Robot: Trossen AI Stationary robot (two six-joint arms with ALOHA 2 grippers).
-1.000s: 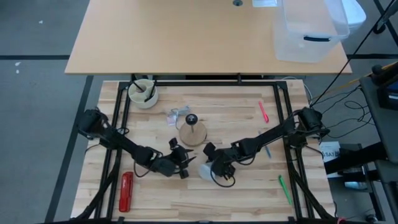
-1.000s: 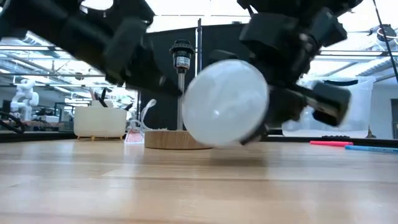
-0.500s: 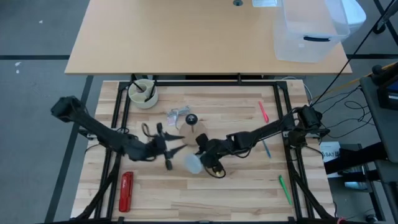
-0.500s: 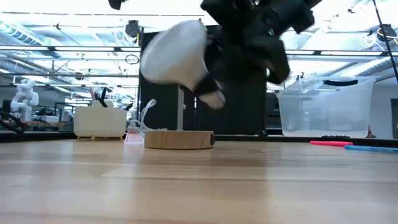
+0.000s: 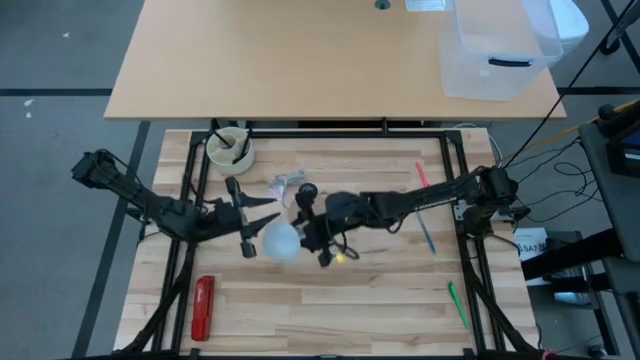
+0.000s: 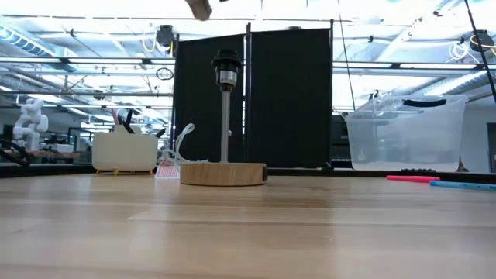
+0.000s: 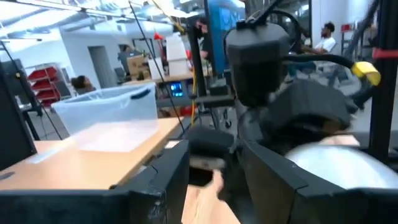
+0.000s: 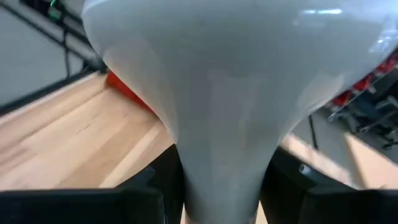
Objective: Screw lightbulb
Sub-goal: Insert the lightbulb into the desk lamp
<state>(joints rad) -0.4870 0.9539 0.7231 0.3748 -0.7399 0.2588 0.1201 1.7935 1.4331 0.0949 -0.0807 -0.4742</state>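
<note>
The white lightbulb (image 5: 278, 241) is held above the table's middle by my right gripper (image 5: 305, 235), which reaches in from the right. Its frosted dome points toward the table's left; in the right wrist view the lightbulb (image 8: 230, 81) fills the picture. The lamp stand, a wooden disc (image 6: 223, 173) with a black socket (image 6: 225, 66) on a post, stands just beyond; its socket (image 5: 305, 192) also shows from above. My left gripper (image 5: 245, 217) is open and empty just left of the dome, which also shows in the left wrist view (image 7: 348, 165). My right gripper pinches the lightbulb's tapering neck (image 8: 217, 180) between its two fingers (image 8: 163, 180), one on either side. The fingers come roughly level from the table's right. The lightbulb is lifted clear of the table, lying about level with its dome away from the gripper.
A red tool (image 5: 203, 305) lies near left, a white bowl (image 5: 229, 150) far left, crumpled clear wrap (image 5: 285, 185) beside the stand. Pink (image 5: 422, 178), blue (image 5: 428, 238) and green (image 5: 457, 305) pens lie right. A clear bin (image 5: 495, 50) stands on the far table.
My right gripper has lifted the lightbulb off the table, out of the low view, and carried it toward the table's left and far edge, near the stand. My left gripper has risen and shifted a little toward the table's left and far edge, staying beside the lightbulb.
</note>
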